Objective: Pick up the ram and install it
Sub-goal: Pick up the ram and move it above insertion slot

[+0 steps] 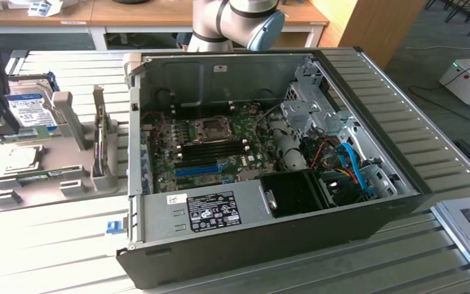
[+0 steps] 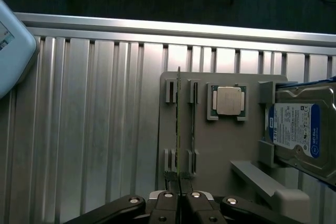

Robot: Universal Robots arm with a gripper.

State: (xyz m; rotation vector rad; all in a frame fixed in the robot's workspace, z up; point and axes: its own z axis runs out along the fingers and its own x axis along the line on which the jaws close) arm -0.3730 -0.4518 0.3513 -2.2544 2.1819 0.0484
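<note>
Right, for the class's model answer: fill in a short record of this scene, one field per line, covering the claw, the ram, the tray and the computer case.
claw: shut on the ram
ram: upright, seen edge-on, in line with the grey tray's slotted holders
second stick: beside the ram, apart from it, in the next holders
grey tray: also holds a processor and a hard drive
computer case: open, motherboard exposed, on the slatted table
task state: ram not yet in the case

pc case (image 1: 259, 251) open | hard drive (image 2: 302, 129) (blue label) | cpu (image 2: 227, 100) on grey tray (image 2: 220, 145)
</note>
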